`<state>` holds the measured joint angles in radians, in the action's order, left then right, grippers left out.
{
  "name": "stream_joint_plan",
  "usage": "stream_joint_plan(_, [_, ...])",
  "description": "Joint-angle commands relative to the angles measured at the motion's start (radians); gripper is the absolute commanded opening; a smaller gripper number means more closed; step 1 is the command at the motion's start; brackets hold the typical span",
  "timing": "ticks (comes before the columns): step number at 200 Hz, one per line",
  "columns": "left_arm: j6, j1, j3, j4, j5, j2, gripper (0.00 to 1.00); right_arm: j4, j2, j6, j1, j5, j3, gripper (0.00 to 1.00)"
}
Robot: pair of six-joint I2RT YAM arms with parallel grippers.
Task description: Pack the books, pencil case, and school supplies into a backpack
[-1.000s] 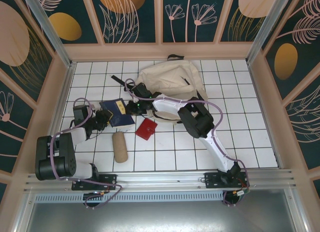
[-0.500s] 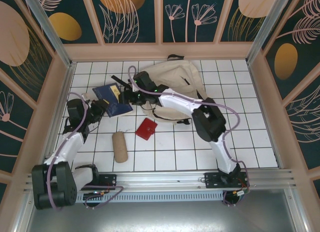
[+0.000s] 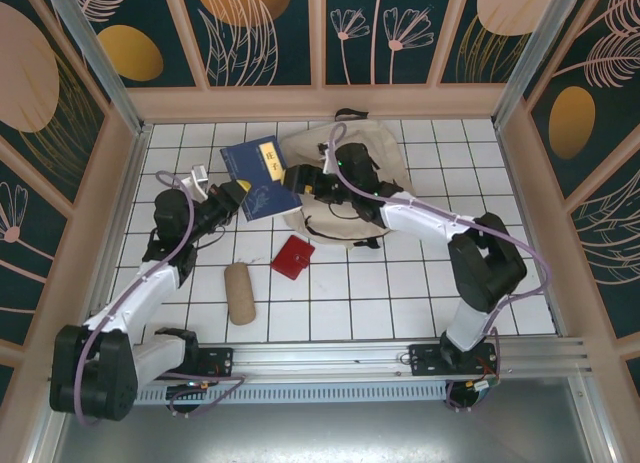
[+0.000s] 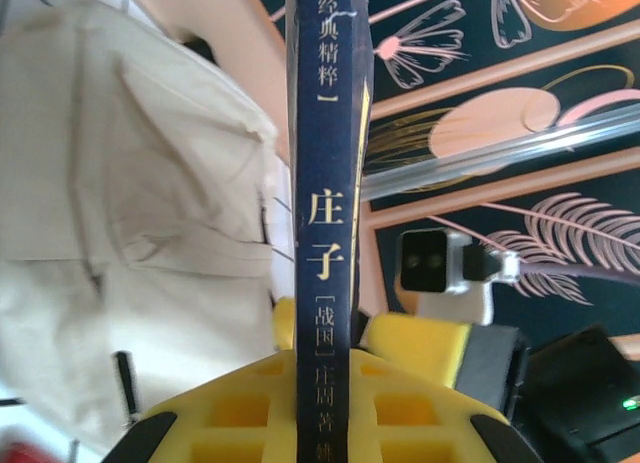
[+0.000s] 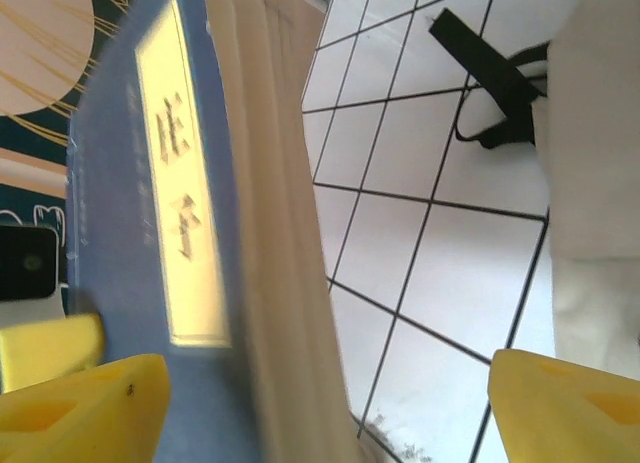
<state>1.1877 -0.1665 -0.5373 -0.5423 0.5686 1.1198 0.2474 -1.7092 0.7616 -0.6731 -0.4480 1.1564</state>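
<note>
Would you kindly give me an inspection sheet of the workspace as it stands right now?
Surface: white tiled table with dark grout lines.
Job's things: navy book lifted off the tiles beside the beige backpack; tan pencil case and red square item lying on the tiles, apart from each other.
Clutter: nothing seen.
Grippers: left gripper shut on the book, spine between its fingers; right gripper open, at the book's other side, over the backpack.
Cables: purple cables looped along both arms; no snag that I can see.
Surroundings: floral panel walls; metal rail at the near edge.
</note>
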Motion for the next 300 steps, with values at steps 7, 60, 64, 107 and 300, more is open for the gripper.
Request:
stream_joint_plan(7, [0.128, -0.042, -0.075, -0.284, 0.028, 0.068, 0.0, 0.184, 0.101, 0.101, 0.019, -0.062, -0.073, 0.85])
stream_joint_plan(60, [0.217, -0.068, -0.112, -0.406, 0.012, 0.132, 0.0, 0.359, 0.116, 0.235, 0.034, -0.098, -0.147, 0.86])
stream_joint_plan(64, [0.222, -0.067, -0.112, -0.41, 0.006, 0.131, 0.0, 0.384, 0.116, 0.251, 0.036, -0.099, -0.155, 0.86])
stream_joint_plan(107, [0.245, -0.073, -0.122, -0.423, -0.055, 0.132, 0.01, 0.635, 0.091, 0.408, 0.041, -0.11, -0.21, 0.86])
stream_joint_plan(300, [0.346, -0.118, -0.087, -0.509, -0.245, 0.163, 0.0, 1.052, -0.143, 0.737, -0.031, 0.015, -0.153, 0.39])
